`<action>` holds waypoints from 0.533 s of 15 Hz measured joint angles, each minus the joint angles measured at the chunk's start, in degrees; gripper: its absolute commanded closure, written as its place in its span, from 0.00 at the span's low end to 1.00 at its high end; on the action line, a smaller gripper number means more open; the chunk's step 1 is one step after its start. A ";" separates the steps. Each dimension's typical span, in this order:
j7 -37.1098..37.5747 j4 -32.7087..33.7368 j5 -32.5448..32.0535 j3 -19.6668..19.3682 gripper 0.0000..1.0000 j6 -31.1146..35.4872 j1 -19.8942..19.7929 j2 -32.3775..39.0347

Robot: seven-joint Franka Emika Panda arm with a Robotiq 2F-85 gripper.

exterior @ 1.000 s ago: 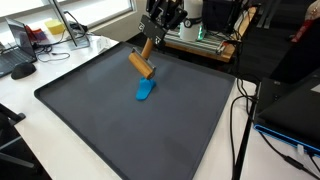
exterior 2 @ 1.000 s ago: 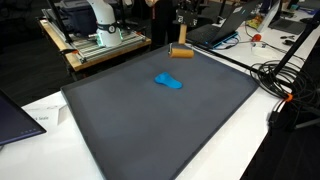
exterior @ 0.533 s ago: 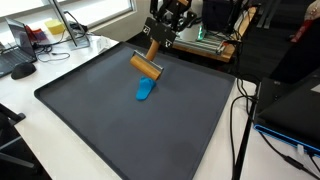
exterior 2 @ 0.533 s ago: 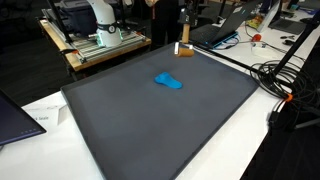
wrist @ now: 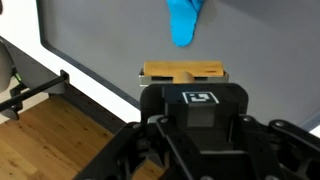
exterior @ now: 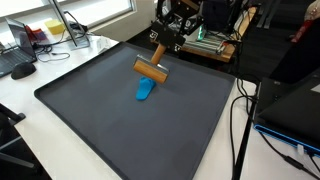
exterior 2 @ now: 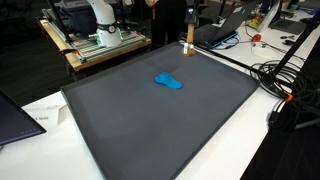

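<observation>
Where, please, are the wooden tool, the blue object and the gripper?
wooden tool [exterior: 151, 70]: in an exterior view, on its head.
blue object [exterior: 146, 91]: in an exterior view, on its middle.
gripper [exterior: 159, 43]: in an exterior view, between its fingertips, at the tool's handle.

Looks like a robotics lab with an office feel.
Shows it through a white bench [exterior: 60, 62] topped with a large dark mat [exterior: 150, 130], loose black cables [exterior 2: 285, 85] trailing over the edge, a keyboard [exterior: 18, 68], a laptop [exterior 2: 15, 115], a white robot arm [exterior 2: 100, 15] on an aluminium-frame stand [exterior 2: 100, 45], and wooden floor [wrist: 60, 140] below.
</observation>
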 measured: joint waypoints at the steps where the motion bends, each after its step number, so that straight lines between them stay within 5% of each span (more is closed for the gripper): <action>1: -1.61 0.39 -0.13 0.13 0.78 -0.30 0.30 0.59; 8: -12.65 5.36 -0.32 0.39 0.78 -6.64 2.64 5.76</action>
